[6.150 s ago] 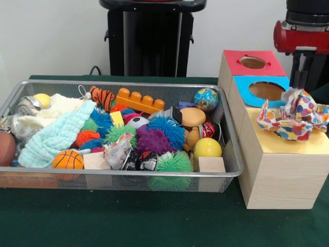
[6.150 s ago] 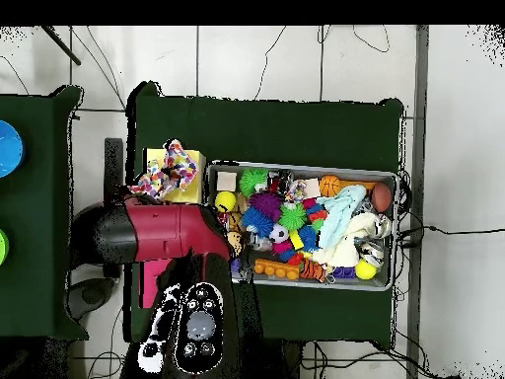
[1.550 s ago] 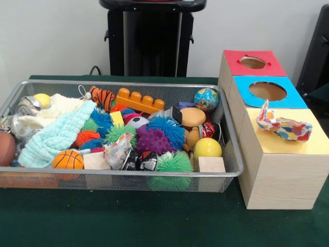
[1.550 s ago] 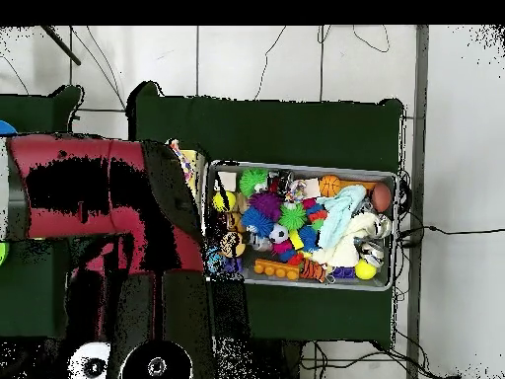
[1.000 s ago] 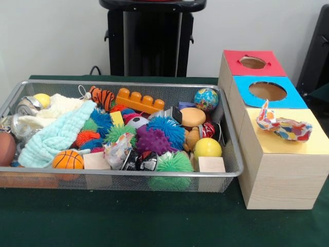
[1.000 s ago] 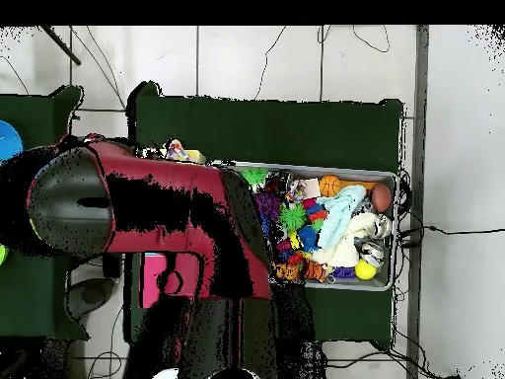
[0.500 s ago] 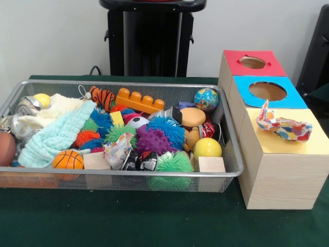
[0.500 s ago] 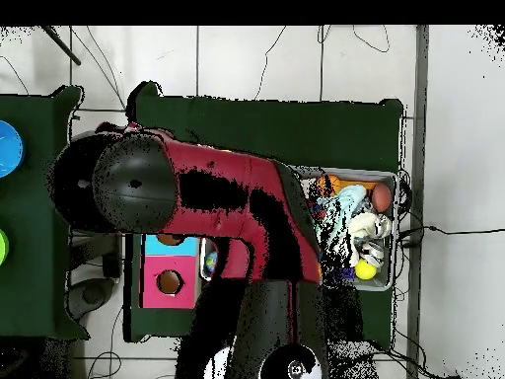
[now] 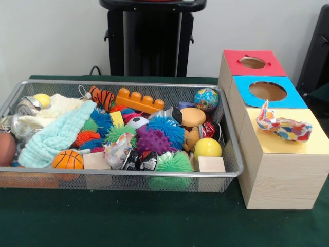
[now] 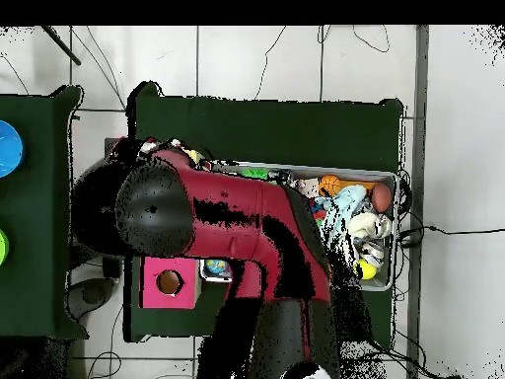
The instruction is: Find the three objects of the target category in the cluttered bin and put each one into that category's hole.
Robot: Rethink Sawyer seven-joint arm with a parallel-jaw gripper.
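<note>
We find one dotted cloth (image 9: 284, 126) draped over the hole of the yellow-topped box (image 9: 313, 146), slumped into the opening with one corner sticking up; we judge it lies there because it was dropped onto the opening and has only partly sunk in. We cannot make out the opening itself under the fabric. The blue-topped box (image 9: 267, 91) and red-topped box (image 9: 253, 63) behind it show their round holes uncovered and untouched.

The bin (image 9: 232, 170) sits on the green worktop (image 9: 128, 221) just beside the boxes, packed with spiky balls, a toy basketball (image 9: 67, 160), a mint-green towel (image 9: 56, 135), a cream knitted cloth (image 9: 54, 107) and an orange brick (image 9: 139, 101). We see a second dotted cloth on the surface of the heap (any others are probably buried under the toys), so more digging looks likely.

From above, the red and black arm (image 10: 237, 222) reaches out across the near half of the bin, its big elbow joint over the boxes, hiding most of them. The jaws are not visible in either view, so we cannot tell whether they are apart or together; the front view shows nothing of the arm at all.
</note>
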